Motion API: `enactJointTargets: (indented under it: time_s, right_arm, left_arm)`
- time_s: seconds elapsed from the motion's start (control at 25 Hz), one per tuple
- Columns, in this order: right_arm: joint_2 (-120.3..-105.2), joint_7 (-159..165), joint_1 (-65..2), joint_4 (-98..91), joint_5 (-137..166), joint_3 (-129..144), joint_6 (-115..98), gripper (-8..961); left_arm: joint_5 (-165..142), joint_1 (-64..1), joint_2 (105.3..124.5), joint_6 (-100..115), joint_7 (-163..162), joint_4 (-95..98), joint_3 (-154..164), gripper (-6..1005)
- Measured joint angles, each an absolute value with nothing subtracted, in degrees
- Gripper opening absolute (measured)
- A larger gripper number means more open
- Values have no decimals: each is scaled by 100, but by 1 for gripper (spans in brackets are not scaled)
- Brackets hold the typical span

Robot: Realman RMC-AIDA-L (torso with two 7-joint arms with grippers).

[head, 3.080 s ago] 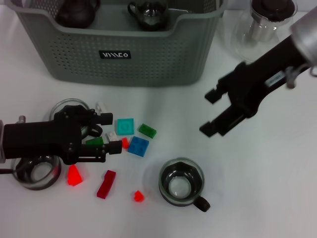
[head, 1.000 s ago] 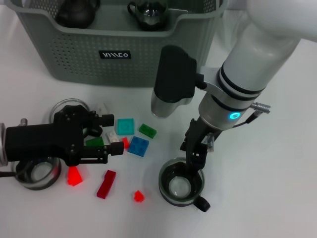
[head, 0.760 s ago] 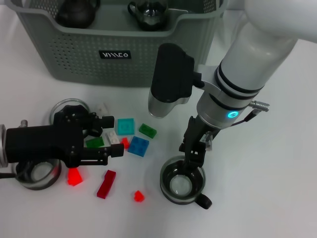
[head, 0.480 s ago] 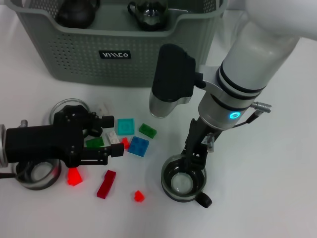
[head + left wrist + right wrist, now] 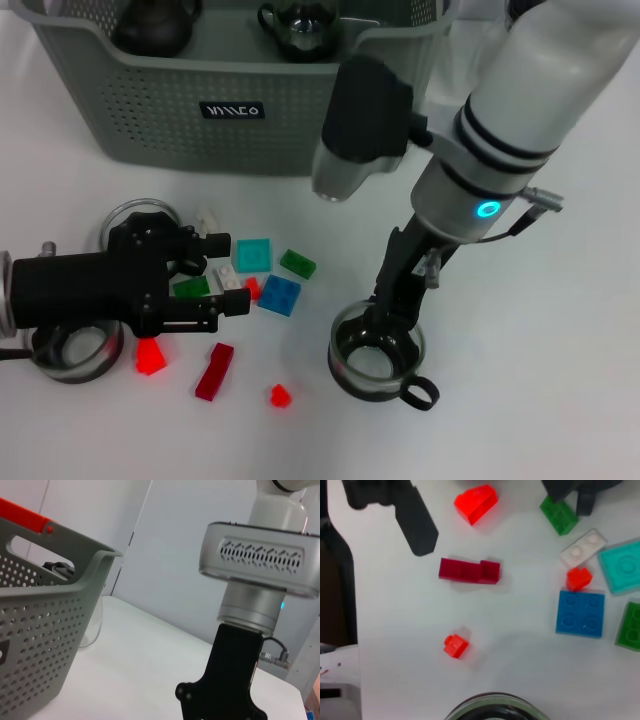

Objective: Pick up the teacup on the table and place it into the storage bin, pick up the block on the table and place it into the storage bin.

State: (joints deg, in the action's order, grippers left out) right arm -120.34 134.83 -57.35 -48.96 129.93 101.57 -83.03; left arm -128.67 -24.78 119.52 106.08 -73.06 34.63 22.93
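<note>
**Right gripper down on the teacup's rim**

In the head view we see the right gripper (image 5: 388, 318) pointing straight down at the teacup (image 5: 378, 356), which stands on the white table (image 5: 560, 380) toward its near edge, in front of the storage bin (image 5: 240, 95). The dark fingers (image 5: 395, 290) reach the far side of the cup's rim and appear to straddle it, clenched on the glass. The cup's dark handle points toward the near edge, away from the gripper. In the right wrist view only an arc of the teacup's rim (image 5: 492, 712) shows.

The left gripper (image 5: 225, 270) lies low over the table on the left side, its 2 fingers spread apart, 1 beside the white block (image 5: 227, 275) and the other just past the dark green block (image 5: 190, 286). It grips nothing that we can see.

The loose blocks are scattered between the 2 grippers: a teal plate (image 5: 252, 254), a green block (image 5: 297, 264), a blue block (image 5: 280, 295), a dark red bar (image 5: 214, 371), a small red block (image 5: 280, 396) and a red wedge (image 5: 150, 354). The small red block is the nearest to the teacup, just to its left.

The storage bin stands at the far edge of the table, with a dark teapot and a dark glass teacup inside. A clear glass jug (image 5: 465, 70) stands at its right.
</note>
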Motion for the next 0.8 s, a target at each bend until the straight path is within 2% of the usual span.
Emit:
enactJointTargets:
  time_s: [0.28, 0.44, 0.8]
  right_arm:
    - [-11992, 13445, -5804, -5288, 13765, 9001, -9066, 57]
    - [-11917, 13267, -5878, -5613, 13917, 8166, -9546, 56]
    - [-11869, 13011, -6392, -5914, 13779, 6001, -9765, 56]
  left_arm:
    - [-12867, -2481, 11935, 10608, -7304, 3463, 2285, 841]
    - [-12867, -2484, 11933, 10608, -7303, 3471, 2285, 841]
    - [-12901, -2479, 11923, 10531, -7286, 3463, 2285, 840]
